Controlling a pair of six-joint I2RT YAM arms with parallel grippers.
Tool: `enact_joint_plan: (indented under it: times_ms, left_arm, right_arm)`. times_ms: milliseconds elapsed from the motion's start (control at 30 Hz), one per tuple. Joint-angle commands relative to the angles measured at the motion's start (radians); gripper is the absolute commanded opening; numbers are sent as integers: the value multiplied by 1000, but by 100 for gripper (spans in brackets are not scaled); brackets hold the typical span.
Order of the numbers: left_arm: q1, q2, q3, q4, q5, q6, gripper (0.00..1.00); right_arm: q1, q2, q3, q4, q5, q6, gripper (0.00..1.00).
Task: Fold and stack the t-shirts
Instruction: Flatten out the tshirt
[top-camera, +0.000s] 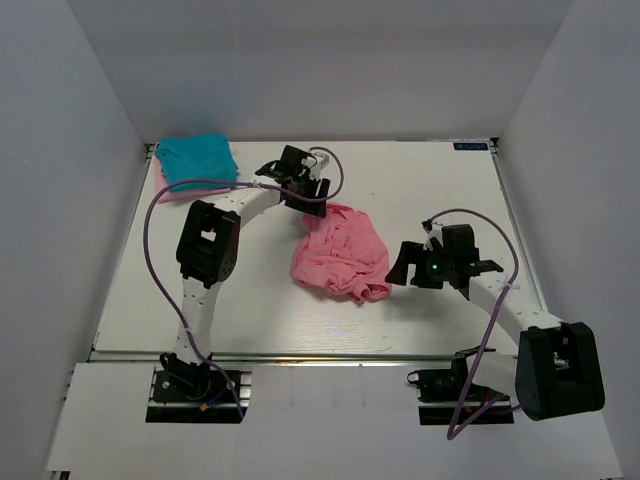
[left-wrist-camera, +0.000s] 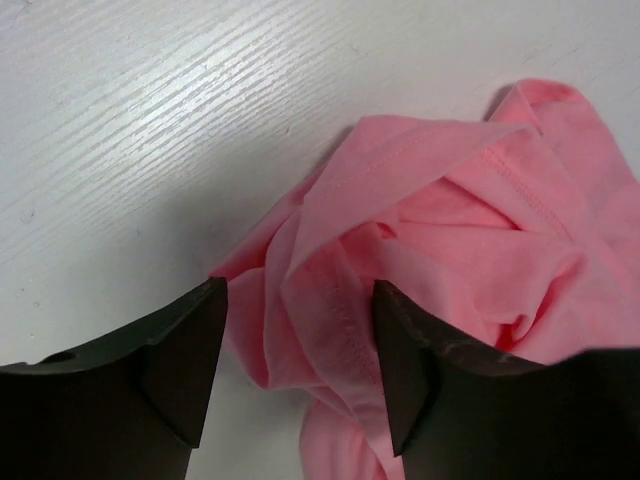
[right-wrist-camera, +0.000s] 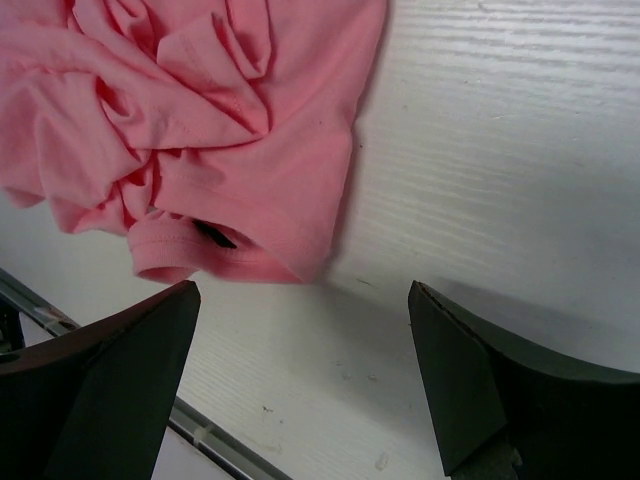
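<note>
Left gripper (left-wrist-camera: 300, 300): jaws are standing apart, straddling a raised fold at the edge of the salmon-pink t-shirt (left-wrist-camera: 450, 220). Cloth is lying between the fingers, not visibly pinched.

Right gripper (right-wrist-camera: 300, 300): jaws are standing wide, holding nothing, hovering over the bare table (right-wrist-camera: 500, 150) just beside the shirt's sleeve hem.

The shirt is lying crumpled mid-table, between the two arms. The teal-blue t-shirt (top-camera: 197, 160) is sitting folded at the far left corner. An edge of what is probably the pale pink t-shirt (top-camera: 172, 193) is showing beneath it.

Judgement: the step in hand is lifting the crumpled shirt to spread it. To do it well, take one layer at a hem or shoulder rather than the bunched ridge. The right takes the opposite hem, and the two draw apart evenly.

Writing: a small dark label (top-camera: 470, 146) is showing on the table's far edge, too small to read. A dark mark at the sleeve hem is unreadable.
</note>
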Motion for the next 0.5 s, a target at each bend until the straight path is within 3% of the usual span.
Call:
enact_joint_plan:
  times_ms: [0, 100, 200, 333, 367, 467]
  left_arm:
    - [-8, 1, 54, 5, 25, 6, 67]
    - [-8, 1, 54, 36, 54, -6, 52]
    - [-17, 1, 44, 56, 66, -6, 29]
    - [-17, 1, 23, 65, 66, -15, 10]
    - [-17, 1, 23, 65, 66, -15, 0]
    - [-17, -34, -18, 100, 75, -15, 0]
  right_arm:
    - [23, 14, -23, 25, -45, 23, 90]
    - [29, 14, -37, 28, -45, 34, 90]
    - [44, 20, -51, 35, -39, 43, 90]
    - [58, 38, -57, 55, -13, 60, 90]
    - [61, 43, -62, 71, -8, 66, 90]
    - [70, 75, -72, 146, -17, 104, 87]
